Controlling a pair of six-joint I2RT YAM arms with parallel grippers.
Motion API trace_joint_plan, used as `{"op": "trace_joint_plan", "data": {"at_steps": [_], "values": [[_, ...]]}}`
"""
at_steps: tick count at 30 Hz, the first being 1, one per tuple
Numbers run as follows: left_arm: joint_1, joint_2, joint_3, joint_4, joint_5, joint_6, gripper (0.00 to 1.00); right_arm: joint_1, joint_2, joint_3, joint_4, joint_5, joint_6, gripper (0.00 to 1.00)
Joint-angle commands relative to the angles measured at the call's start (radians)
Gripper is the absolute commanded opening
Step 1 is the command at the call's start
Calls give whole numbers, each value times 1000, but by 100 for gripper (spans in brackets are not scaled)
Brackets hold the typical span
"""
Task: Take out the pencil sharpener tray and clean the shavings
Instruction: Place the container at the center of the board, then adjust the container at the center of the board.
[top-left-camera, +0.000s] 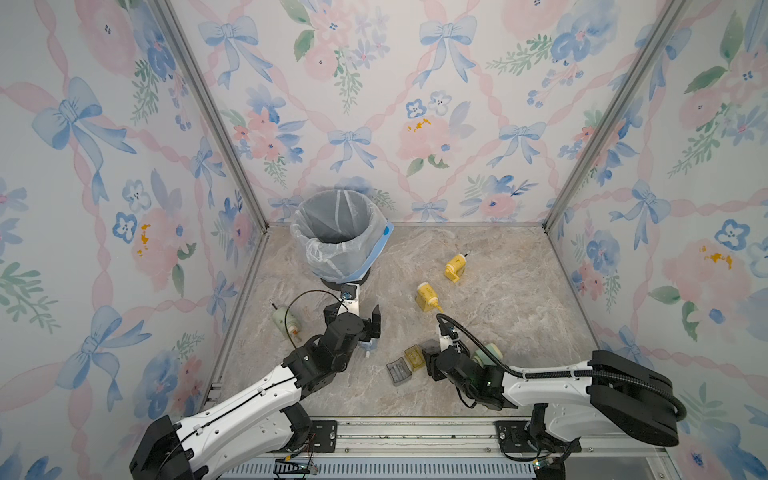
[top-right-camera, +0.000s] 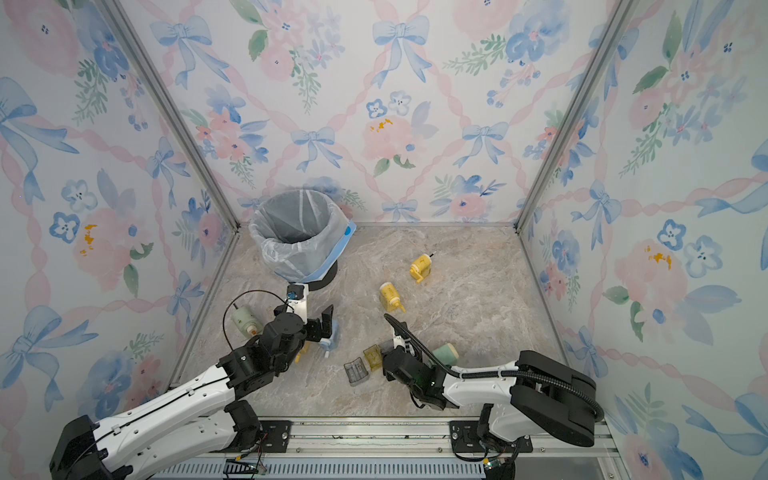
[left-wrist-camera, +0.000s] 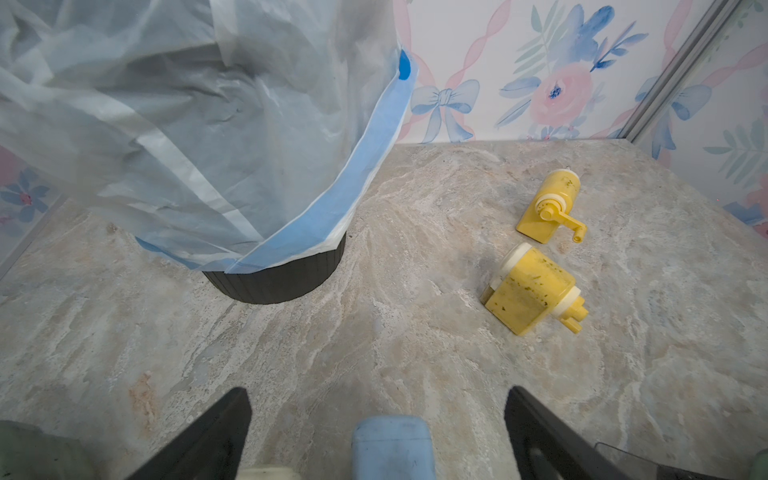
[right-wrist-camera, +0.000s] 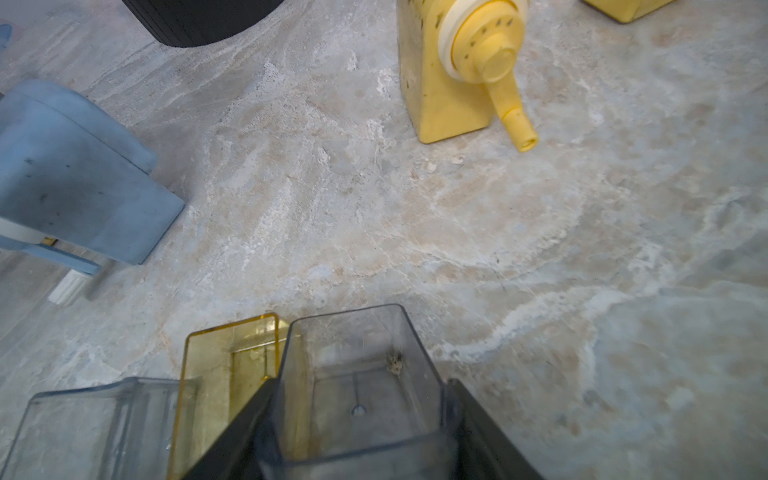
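12 o'clock = back wall.
- Lined bin (top-left-camera: 338, 237) stands at 11 o'clock on the bench (top-left-camera: 519, 324).
- Far yellow sharpener (top-left-camera: 455, 268) lies at 1 o'clock. Near yellow sharpener (top-left-camera: 428, 297) lies just past centre.
- Green sharpener (top-left-camera: 286, 322) lies at the 9 o'clock edge.
- Left gripper (left-wrist-camera: 377, 390) sits left of centre with jaws spread wide and nothing held. Blue sharpener (left-wrist-camera: 390, 444) sits between the fingers, apart from both.
- Right gripper (right-wrist-camera: 360, 382) is at 6 o'clock. Clear tray (right-wrist-camera: 353, 345) sits between its fingers, which lie close along both side walls. Cannot tell whether they are pressing.
- A small clump of debris shows in the tray.
- Yellow tray (right-wrist-camera: 224, 374) lies just beside the clear tray, with the grey tray (right-wrist-camera: 95, 428) next to it.
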Motion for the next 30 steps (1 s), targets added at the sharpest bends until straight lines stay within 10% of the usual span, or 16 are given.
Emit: {"op": "trace_joint_plan", "data": {"at_steps": [1,8,30], "values": [[6,-1,-12,5,-3,-3,98,12,-35,10,-27,31,30,69],[7,7,-10,7,3,-1,98,9,-84,36,-76,16,30,75],[9,-6,-15,12,18,-5,98,-58,24,353,-606,-270,14,46]]}}
